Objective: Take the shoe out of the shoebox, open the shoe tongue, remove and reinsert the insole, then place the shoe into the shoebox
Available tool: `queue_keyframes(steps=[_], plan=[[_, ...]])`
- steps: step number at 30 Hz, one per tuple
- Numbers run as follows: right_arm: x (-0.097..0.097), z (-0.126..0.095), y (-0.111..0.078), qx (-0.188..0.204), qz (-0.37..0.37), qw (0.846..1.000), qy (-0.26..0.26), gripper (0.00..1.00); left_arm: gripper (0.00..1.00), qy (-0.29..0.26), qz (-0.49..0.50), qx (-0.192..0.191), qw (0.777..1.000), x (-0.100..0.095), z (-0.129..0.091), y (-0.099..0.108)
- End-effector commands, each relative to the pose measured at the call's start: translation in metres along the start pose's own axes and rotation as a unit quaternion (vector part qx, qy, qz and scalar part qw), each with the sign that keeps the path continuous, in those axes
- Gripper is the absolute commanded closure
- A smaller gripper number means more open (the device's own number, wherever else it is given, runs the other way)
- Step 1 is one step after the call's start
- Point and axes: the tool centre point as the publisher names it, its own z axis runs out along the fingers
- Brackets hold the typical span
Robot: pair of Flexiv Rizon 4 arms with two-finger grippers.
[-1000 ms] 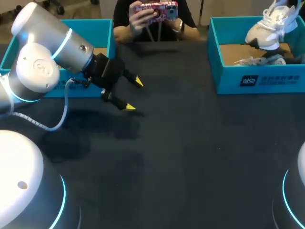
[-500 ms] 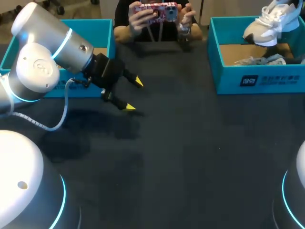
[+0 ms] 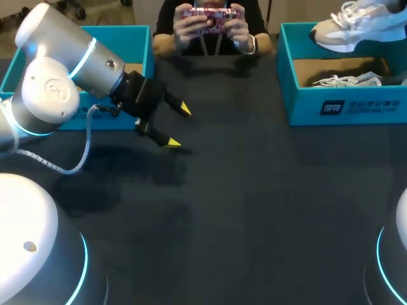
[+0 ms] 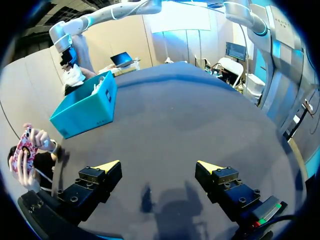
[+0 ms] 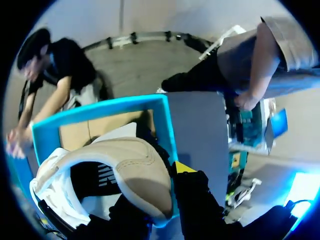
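**Shoe held up out of box**

Table [image 3: 254,210]: L arm is idling at near left, its gripper [image 3: 179,126] gaping wide, holding nothing. Shoebox [image 3: 337,101] is sitting far right. Shoe [image 3: 356,28] is now hanging above it, having drifted left vs 1 s ago. R gripper [image 5: 165,185] is clamping shoe's rim. Extraction looking nearly done; tongue next.

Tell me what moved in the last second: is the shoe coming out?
Yes. The shoe, clamped in the right gripper, stayed about as high above the shoebox and shifted leftwards in the head view. The left gripper stayed put over the table, its fingers open.
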Motion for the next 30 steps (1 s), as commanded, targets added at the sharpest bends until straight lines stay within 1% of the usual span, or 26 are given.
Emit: queue_keyframes(steps=[1, 4, 5, 6, 25, 30], plan=[[0.007, 0.0, -0.008, -0.008, 0.206, 0.978, -0.027, 1.0, 0.0, 0.0, 0.0, -0.002, 1.0, 0.0, 0.0, 0.0], [0.005, 0.002, -0.014, -0.013, 0.221, 0.975, -0.034, 1.0, 0.0, 0.0, 0.0, -0.002, 1.0, 0.0, 0.0, 0.0], [0.003, 0.002, -0.015, -0.021, 0.214, 0.976, -0.032, 1.0, 0.0, 0.0, 0.0, -0.002, 1.0, 0.0, 0.0, 0.0], [0.0, 0.003, -0.019, -0.017, 0.218, 0.975, -0.041, 1.0, 0.0, 0.0, 0.0, -0.002, 1.0, 0.0, 0.0, 0.0], [0.0, 0.003, -0.019, -0.017, 0.218, 0.975, -0.041, 1.0, 0.0, 0.0, 0.0, -0.002, 1.0, 0.0, 0.0, 0.0], [0.01, 0.01, -0.026, -0.02, 0.182, 0.983, -0.029, 1.0, 0.0, 0.0, 0.0, -0.002, 1.0, 0.0, 0.0, 0.0]])
